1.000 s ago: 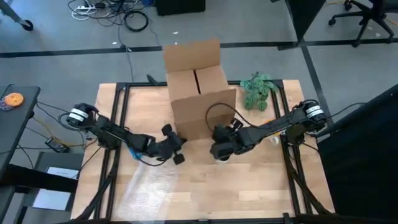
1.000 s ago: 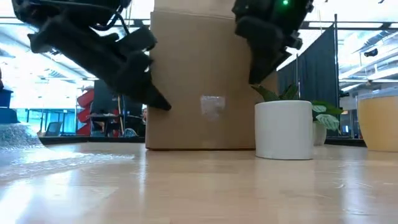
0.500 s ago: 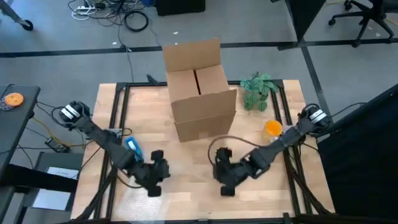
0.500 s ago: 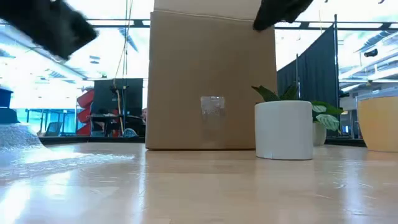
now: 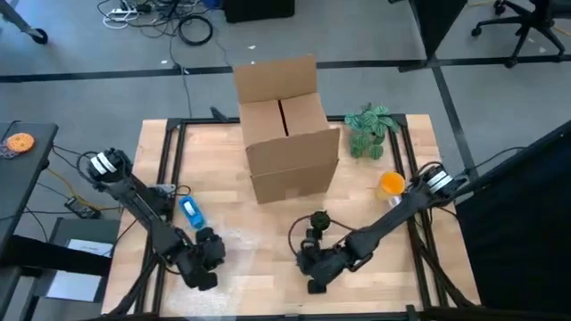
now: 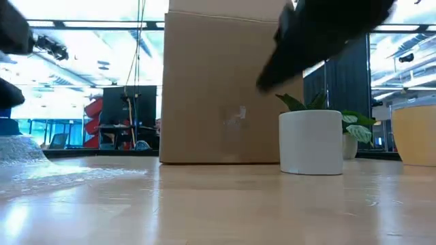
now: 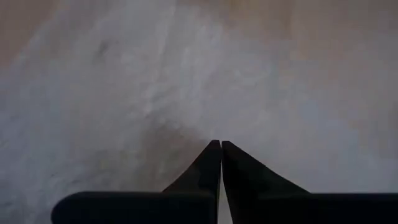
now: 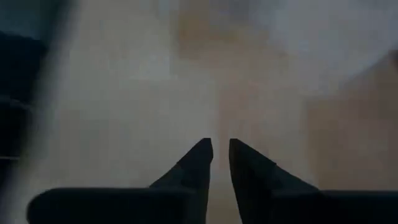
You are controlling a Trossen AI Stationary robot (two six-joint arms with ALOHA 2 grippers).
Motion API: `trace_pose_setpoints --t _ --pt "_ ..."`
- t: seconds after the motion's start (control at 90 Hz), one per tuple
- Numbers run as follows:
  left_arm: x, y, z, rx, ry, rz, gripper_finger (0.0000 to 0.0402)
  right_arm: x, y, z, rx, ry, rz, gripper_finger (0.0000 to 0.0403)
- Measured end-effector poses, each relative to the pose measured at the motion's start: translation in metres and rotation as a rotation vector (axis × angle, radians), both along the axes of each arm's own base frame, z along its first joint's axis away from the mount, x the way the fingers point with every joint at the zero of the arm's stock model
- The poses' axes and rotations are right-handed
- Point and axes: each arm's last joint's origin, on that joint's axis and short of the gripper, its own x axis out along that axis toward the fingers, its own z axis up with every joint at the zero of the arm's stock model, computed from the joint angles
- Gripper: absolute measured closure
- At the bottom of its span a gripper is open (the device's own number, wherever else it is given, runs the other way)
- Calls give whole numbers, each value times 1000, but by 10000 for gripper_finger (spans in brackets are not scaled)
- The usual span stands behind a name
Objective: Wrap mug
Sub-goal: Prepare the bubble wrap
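An orange mug (image 5: 391,183) stands upright on the table at the right, also seen in the low view (image 6: 415,133). A clear sheet of bubble wrap (image 5: 252,267) lies flat at the near left (image 6: 27,160). My left gripper (image 5: 203,267) hovers over the sheet's left part, fingers shut (image 7: 221,144) and pointing down at the wrap (image 7: 124,93). Over bare wood to the sheet's right, my right gripper (image 5: 312,272) points down with a narrow gap between its fingertips (image 8: 221,144). Both are far from the mug and hold nothing.
An open cardboard box (image 5: 285,134) stands at the far middle. A green plant in a white pot (image 5: 368,132) is to its right (image 6: 310,141). A small blue object (image 5: 192,212) lies on the left. Bare wood shows between box and wrap.
Both grippers have left the box's front and swung toward the table's near edge. The left one now stands over the bubble wrap's left part, the right one over bare wood to the wrap's right. The right arm has uncovered the orange mug. The wrap and mug have not moved.
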Motion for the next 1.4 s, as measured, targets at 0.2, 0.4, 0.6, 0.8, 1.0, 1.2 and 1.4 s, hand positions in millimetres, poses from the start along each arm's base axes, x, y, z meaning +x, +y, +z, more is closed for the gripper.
trace_pose_setpoints --t 0.2,0.4,0.6,0.8,1.0,1.2,1.4 --pt "-3 5 -19 61 -20 8 399 -13 -43 -13 -106 272 -225 400" --pt "21 12 -22 124 -182 13 371 -31 -62 -3 -173 388 -365 402" --pt "58 29 -27 108 -277 67 342 -20 -43 2 -95 249 -248 402" --pt "82 33 -46 117 -340 51 355 -19 -21 5 -49 166 -140 402" --pt "110 34 -48 73 -446 43 399 -17 -21 0 -19 145 -151 403" --pt "139 40 -14 123 -526 24 402 -14 -13 2 36 95 -118 403" --pt "143 50 23 148 -569 37 401 -18 -6 -7 94 38 -117 403"
